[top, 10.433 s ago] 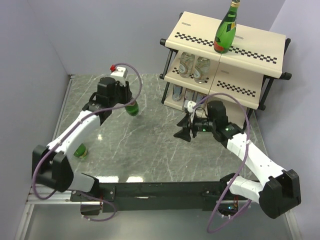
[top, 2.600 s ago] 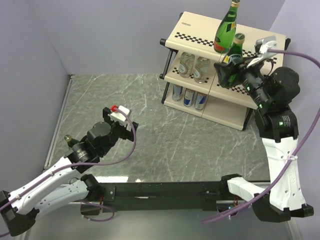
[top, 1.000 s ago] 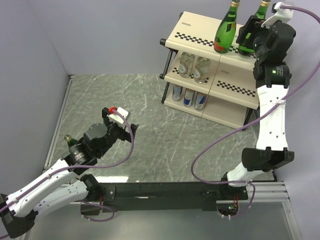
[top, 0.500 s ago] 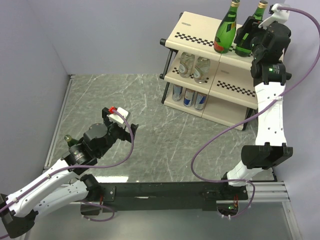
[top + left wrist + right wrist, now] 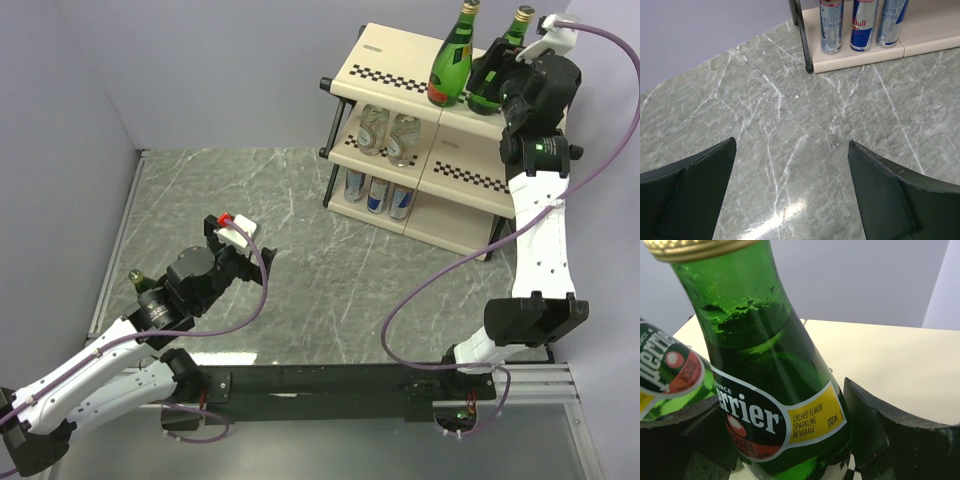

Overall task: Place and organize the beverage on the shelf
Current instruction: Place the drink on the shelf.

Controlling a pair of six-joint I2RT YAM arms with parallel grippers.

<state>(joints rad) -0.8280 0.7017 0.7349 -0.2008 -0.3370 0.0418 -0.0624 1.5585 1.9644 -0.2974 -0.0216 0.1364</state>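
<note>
Bottle (image 5: 771, 365) in right hand (image 5: 785, 440) has risen to top of shelf (image 5: 392, 60).

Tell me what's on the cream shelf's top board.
A free-standing green glass bottle and a second green glass bottle between the right gripper's black fingers. Its base is hidden, so touchdown is unclear.

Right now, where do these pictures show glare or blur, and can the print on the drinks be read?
Left wrist view: a white glare patch on the grey marble table; the slim silver-and-blue cans are sharp, their print partly readable. Right wrist view: the green glass bottle fills the frame, sharp, its label readable. Top external view: a white glare patch near the table's front edge, sharp.
</note>
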